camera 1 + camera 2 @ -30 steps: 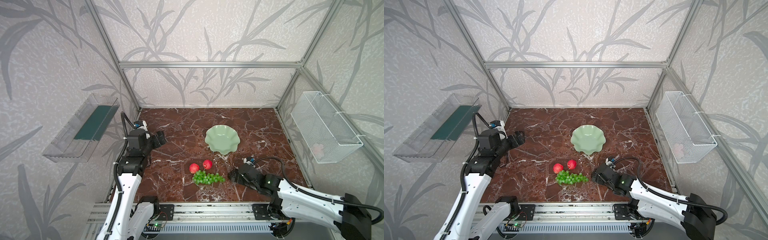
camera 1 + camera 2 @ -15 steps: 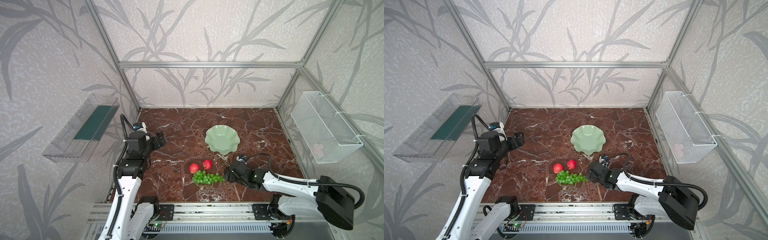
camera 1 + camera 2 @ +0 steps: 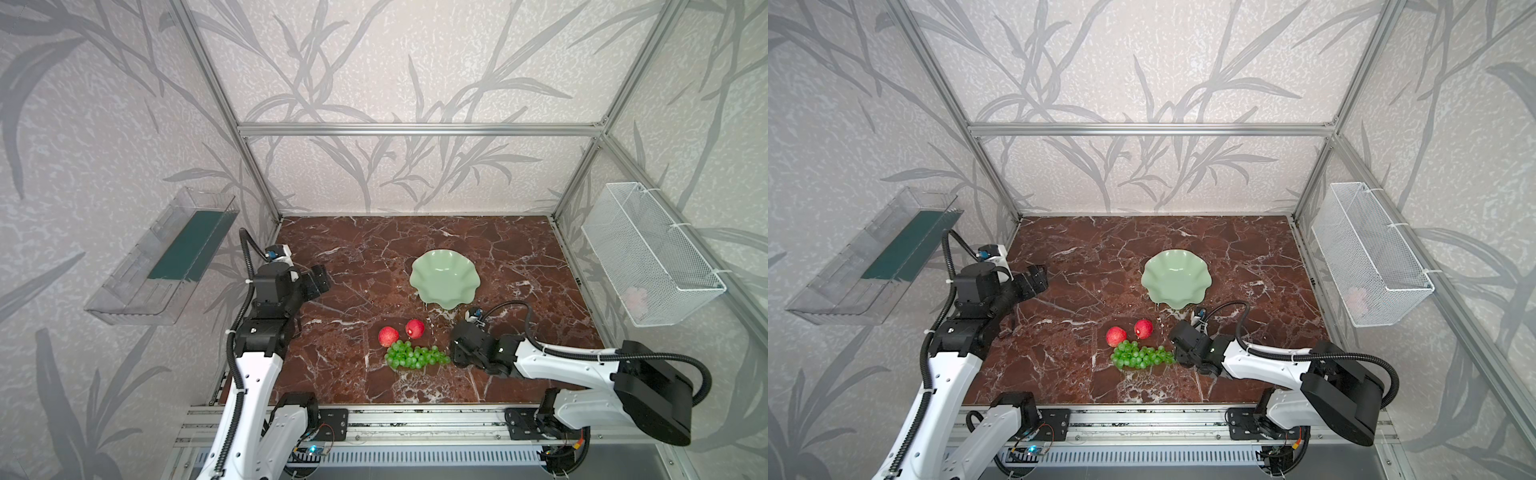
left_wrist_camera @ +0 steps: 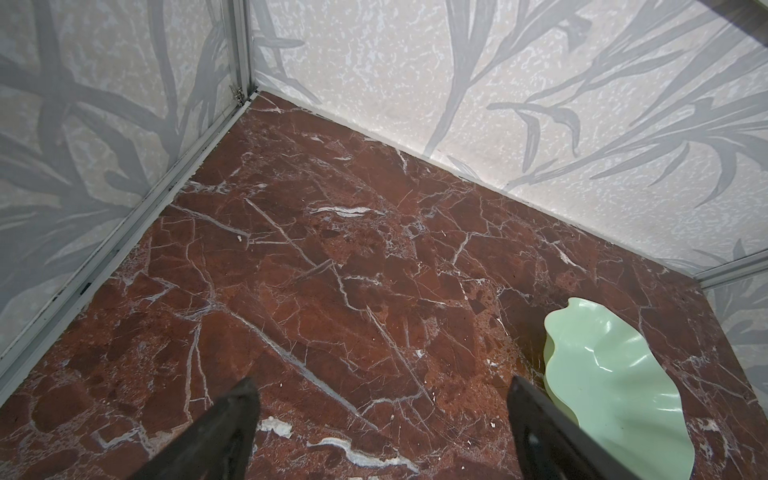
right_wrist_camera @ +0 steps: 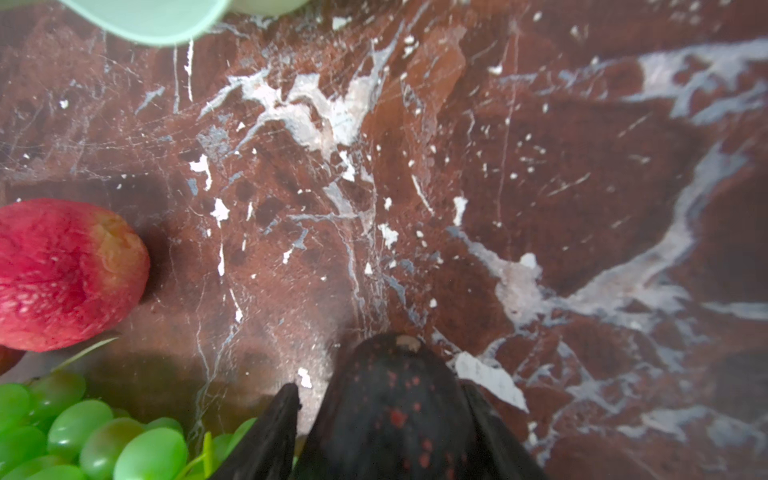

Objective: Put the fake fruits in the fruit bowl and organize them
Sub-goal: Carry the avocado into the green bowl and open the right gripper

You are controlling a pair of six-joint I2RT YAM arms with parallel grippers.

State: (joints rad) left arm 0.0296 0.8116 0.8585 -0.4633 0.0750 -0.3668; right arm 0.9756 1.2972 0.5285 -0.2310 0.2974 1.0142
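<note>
Leaf-patterned grey walls [image 3: 374, 62] and aluminium framing enclose a red-brown marble tabletop [image 3: 353, 257], as seen in both top views. A clear plastic tray [image 3: 162, 266] is mounted on one side wall and a white wire basket [image 3: 648, 257] on the opposite one. The pale green fruit bowl [image 3: 444, 278] is set right of centre on the marble, and all the fruit lies outside it, nearer the front edge. The left gripper [image 4: 382, 382] is held above bare marble near the left edge, its jaws spread wide with nothing between them. The grapes [image 3: 415, 358] are stretched out just beside the first red apple [image 3: 388, 336]. The second red apple [image 3: 414, 328] is set close by, between grapes and bowl. The right gripper [image 3: 457, 353] is positioned low at the end of the grapes, its fingers [image 5: 270, 432] pressed against both sides of the dark avocado [image 5: 395, 415].
</note>
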